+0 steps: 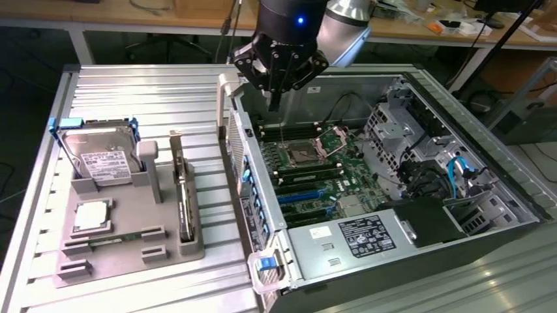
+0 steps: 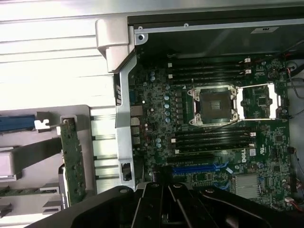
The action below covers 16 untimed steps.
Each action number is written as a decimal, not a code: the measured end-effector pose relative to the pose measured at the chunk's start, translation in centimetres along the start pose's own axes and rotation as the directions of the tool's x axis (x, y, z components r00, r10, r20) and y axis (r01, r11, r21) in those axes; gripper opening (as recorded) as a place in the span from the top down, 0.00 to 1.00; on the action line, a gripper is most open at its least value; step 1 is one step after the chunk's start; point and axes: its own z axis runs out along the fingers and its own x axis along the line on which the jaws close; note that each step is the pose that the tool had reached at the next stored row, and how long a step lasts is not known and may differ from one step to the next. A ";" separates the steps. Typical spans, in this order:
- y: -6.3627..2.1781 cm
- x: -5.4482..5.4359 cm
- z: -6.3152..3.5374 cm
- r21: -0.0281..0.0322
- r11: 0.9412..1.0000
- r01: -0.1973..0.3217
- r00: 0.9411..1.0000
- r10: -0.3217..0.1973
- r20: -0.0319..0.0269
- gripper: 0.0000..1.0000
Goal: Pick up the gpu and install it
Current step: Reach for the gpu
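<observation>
While slim green gpu (image 2: pixel 73 159) stands edgewise, matte black gripper (image 1: pixel 275 103), jaws together.

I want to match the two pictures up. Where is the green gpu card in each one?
Exterior view: the gpu stands on edge in the grey holder, to the exterior view's left of the open computer case.
Wrist view: the gpu is the green strip on edge, beside the case's silver wall.
Shared landmark: the empty processor socket inside the case.
</observation>
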 end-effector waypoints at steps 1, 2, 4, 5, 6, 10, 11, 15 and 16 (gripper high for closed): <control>-0.01 0.2 0.00 0.000 1.000 0.000 1.000 0.000 0.000 0.89; -0.03 0.4 -0.01 0.000 1.000 0.000 1.000 0.000 0.000 0.89; -0.06 0.8 -0.02 0.000 1.000 0.000 1.000 0.000 0.000 0.89; -0.07 1.0 -0.03 0.000 1.000 0.000 1.000 0.000 0.000 0.89; -0.09 1.2 -0.03 0.000 1.000 0.000 1.000 0.000 0.000 0.89; -0.15 1.9 -0.05 0.000 1.000 0.000 1.000 0.000 0.000 0.89; -0.16 2.1 -0.05 0.000 1.000 0.000 1.000 0.000 0.000 0.89; -0.26 3.4 -0.09 0.000 1.000 0.000 1.000 0.000 0.000 0.89; -0.27 3.6 -0.10 0.000 1.000 0.000 1.000 0.000 0.000 0.89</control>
